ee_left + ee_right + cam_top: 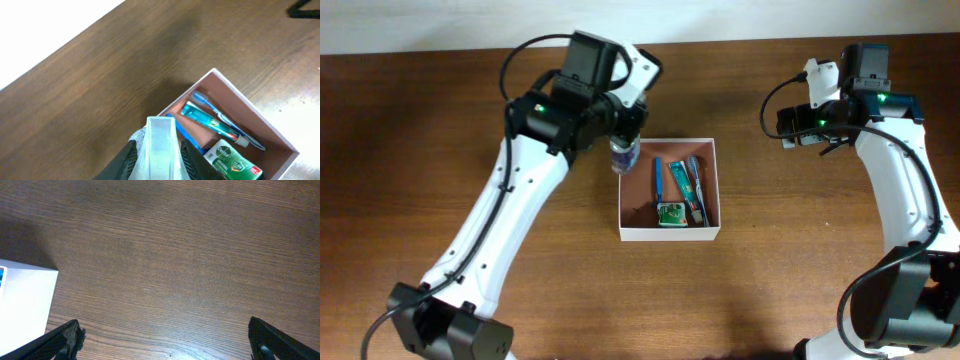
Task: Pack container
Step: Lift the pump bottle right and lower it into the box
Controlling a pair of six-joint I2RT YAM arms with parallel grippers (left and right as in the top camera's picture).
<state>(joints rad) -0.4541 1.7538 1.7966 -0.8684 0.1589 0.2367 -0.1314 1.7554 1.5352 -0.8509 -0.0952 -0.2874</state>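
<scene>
Gripping a clear bottle [625, 156] at the square container [670, 235] corner, left gripper [626, 135]; right gripper [165, 340] agape.

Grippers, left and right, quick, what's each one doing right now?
Left gripper: closed on a small clear plastic bottle.
Right gripper: open, holding nothing.

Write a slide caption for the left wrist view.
Left tool holds a clear bottle at the container edge; toothbrush, toothpaste tube and green Dettol pack lie inside.
</scene>
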